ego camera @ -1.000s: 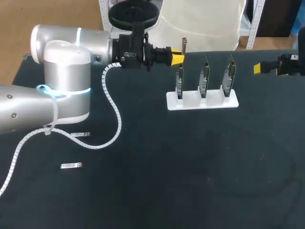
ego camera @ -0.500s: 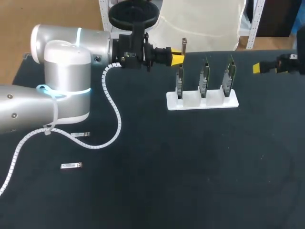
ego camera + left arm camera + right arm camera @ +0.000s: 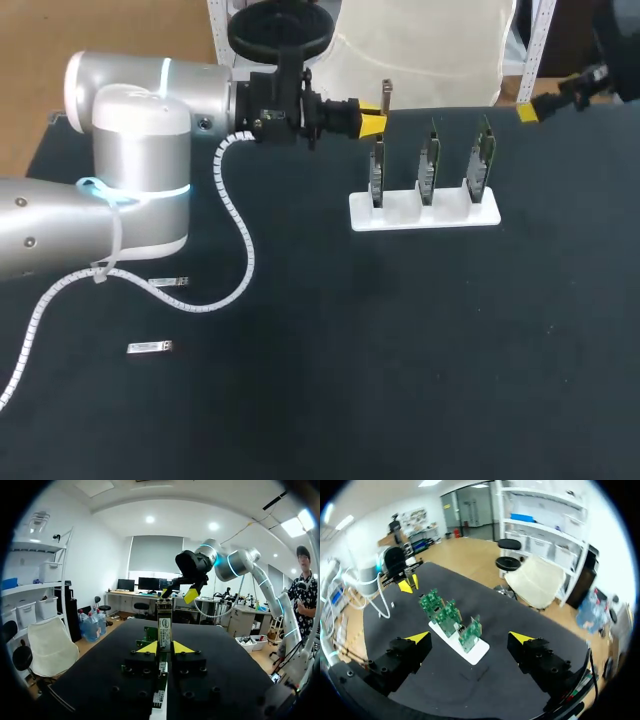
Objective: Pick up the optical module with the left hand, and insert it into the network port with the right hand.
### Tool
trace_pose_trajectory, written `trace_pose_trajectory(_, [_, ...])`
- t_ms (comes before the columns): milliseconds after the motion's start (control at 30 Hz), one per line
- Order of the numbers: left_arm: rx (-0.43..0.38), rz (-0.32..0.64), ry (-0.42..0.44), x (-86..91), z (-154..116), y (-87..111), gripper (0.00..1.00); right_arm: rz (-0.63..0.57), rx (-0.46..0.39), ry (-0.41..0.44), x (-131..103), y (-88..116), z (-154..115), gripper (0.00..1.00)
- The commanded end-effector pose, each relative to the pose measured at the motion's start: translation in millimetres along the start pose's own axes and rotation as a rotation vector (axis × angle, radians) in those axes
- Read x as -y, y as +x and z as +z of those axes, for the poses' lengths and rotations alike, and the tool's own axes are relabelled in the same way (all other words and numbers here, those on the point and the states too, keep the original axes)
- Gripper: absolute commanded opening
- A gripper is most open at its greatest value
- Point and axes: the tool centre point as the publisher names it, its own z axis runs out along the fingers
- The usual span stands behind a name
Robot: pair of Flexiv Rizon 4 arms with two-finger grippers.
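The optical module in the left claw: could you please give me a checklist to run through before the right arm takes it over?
1. Left claw shut on the optical module: ok.
2. Module upright, its upper end free above the fingers for a second grip: ok.
3. Right claw open and empty: ok.
4. Right claw close to the module: not ok; it hangs at the table's far right corner, well apart.
5. White stand flat on the table, three boards upright in it: ok.
6. Target port free: cannot tell.
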Motion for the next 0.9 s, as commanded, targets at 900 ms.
trace_pose_trajectory(900, [-0.001,0.000,0.001,-1.6,0.9,0.0,0.00,-0.491,-0.047,-0.747,-74.1,-63.5,67.4,1.00])
